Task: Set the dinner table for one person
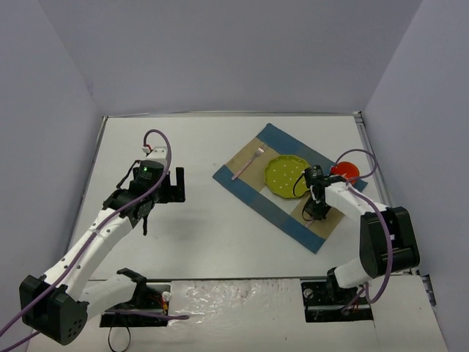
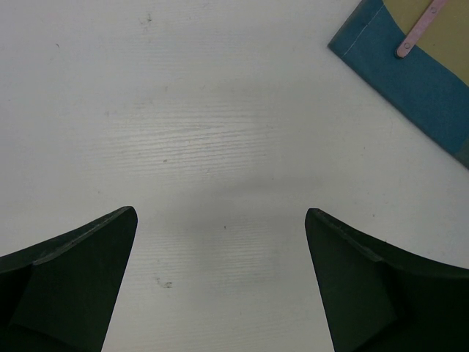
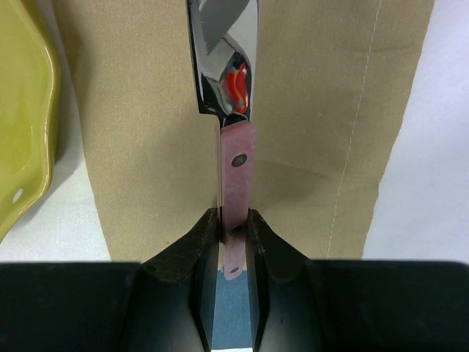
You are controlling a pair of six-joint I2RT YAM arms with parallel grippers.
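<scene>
The white dinner table point(image 1: 198, 220) carries a blue-and-tan placemat point(image 1: 249, 183) at the right. On the mat lie a yellow-green plate point(image 1: 287, 176) and a pink-handled fork point(image 1: 248, 163) to the plate's left. My right gripper point(image 1: 316, 213) is at the mat's near right part, right of the plate. In the right wrist view it point(image 3: 234, 220) is shut on the pink handle of a knife point(image 3: 237, 169), whose steel blade points away over the tan cloth. My left gripper point(image 2: 220, 220) is open and empty over bare table, left of the mat.
A red round dish point(image 1: 344, 171) sits at the mat's right corner, behind my right gripper. The plate's rim point(image 3: 22, 110) lies close to the knife's left. The fork's handle end point(image 2: 418, 31) and the mat's corner point(image 2: 410, 81) show in the left wrist view. Lavender walls bound the table.
</scene>
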